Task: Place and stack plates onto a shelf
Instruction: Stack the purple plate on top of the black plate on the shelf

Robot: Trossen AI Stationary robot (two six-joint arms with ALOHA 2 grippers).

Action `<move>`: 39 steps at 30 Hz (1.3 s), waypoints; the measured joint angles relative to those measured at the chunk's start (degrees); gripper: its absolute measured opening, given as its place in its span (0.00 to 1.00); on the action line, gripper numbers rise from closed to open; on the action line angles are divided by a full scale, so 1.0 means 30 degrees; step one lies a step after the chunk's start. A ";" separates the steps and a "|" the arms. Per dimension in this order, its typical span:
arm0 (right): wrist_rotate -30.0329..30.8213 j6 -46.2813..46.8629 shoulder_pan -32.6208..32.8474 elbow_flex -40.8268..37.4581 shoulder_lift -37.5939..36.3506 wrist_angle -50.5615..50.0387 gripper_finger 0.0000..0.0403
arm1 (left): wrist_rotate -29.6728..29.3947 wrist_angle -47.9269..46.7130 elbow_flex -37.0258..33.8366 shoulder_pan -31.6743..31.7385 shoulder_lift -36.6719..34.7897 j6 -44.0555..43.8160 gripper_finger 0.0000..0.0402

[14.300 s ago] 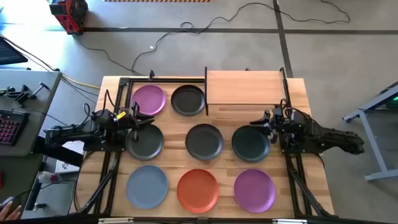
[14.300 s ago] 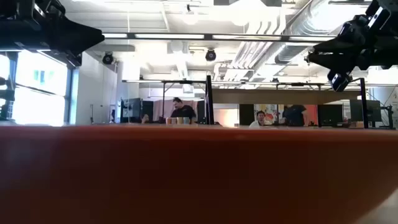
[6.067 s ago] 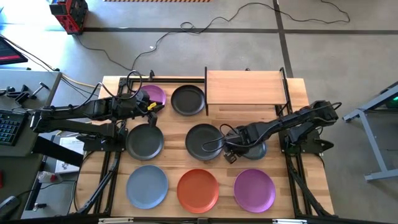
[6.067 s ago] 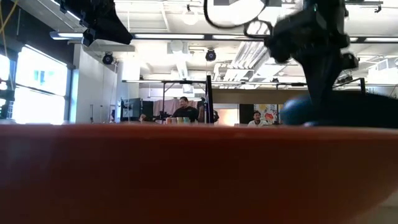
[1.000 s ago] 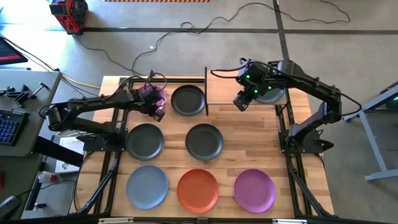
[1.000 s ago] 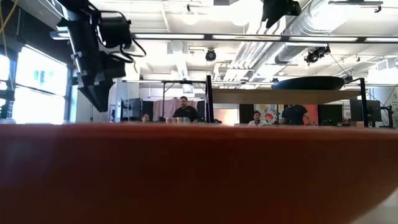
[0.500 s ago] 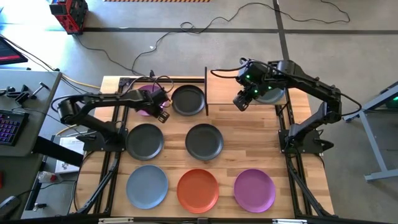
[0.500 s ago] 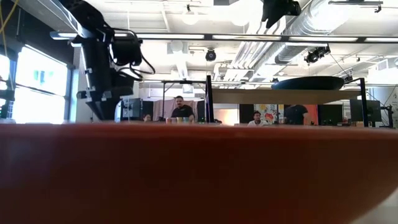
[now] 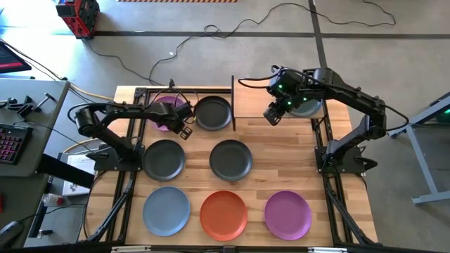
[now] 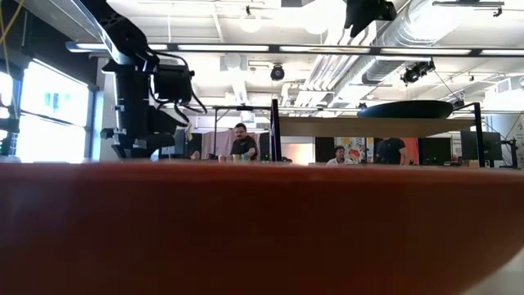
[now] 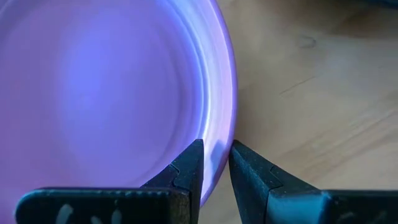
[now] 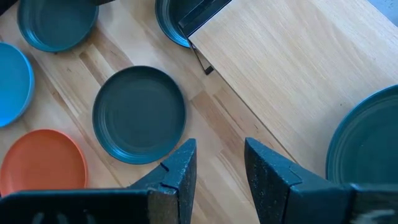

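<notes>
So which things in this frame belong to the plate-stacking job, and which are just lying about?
Job:
- shelf, one dark plate already on it
- purple plate, rim between the left gripper fingers
- right gripper, open, above the shelf
- remaining plates on the table

Lying about:
- cables on the floor
- red device
- keyboard

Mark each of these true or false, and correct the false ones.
1. One dark plate lies on the shelf. True.
2. The left gripper pinches the rim of the orange plate. False: its fingers straddle the rim of a purple plate at the table's back left.
3. The right gripper holds a plate. False: it is empty, open above the shelf's front edge.
4. The light blue plate, orange plate and another purple plate line the table's front row. True.
5. Two dark plates are stacked on the shelf. False: only one.
</notes>
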 joint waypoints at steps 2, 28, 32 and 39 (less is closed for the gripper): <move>-0.0003 -0.0004 0.0000 0.0000 0.0000 -0.0005 0.28 | -0.0303 0.0036 0.0000 0.0000 0.0000 0.0027 0.16; 0.0393 0.0193 0.0000 -0.0007 0.0000 0.0010 0.28 | -0.1028 -0.0426 0.0693 -0.0845 0.0276 0.2685 0.01; 0.0393 0.0170 0.0000 -0.0007 0.0000 0.0376 0.28 | -0.0872 -0.1249 0.1827 -0.1780 -0.0152 0.3333 0.01; 0.0612 -0.0511 0.0000 -0.0007 0.0000 0.1011 0.28 | -0.1618 -0.3875 0.4196 -0.3686 -0.0711 0.4489 0.00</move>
